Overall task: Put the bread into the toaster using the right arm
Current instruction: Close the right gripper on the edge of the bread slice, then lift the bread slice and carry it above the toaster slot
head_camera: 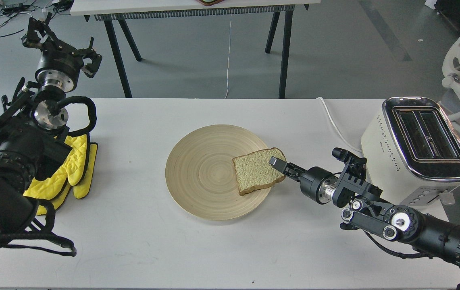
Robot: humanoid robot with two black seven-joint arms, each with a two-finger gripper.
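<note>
One slice of bread lies on the right part of the round wooden plate, its right edge overhanging the rim; its rounded top points far-right and its long axis runs near-left to far-right. My right gripper reaches in from the right, fingers pinching the slice's right edge. Right of it, on the white table, the toaster stands slots up. My left gripper hovers far left beyond the yellow mitts, fingers spread.

White table: plate; toaster; mitts
</note>
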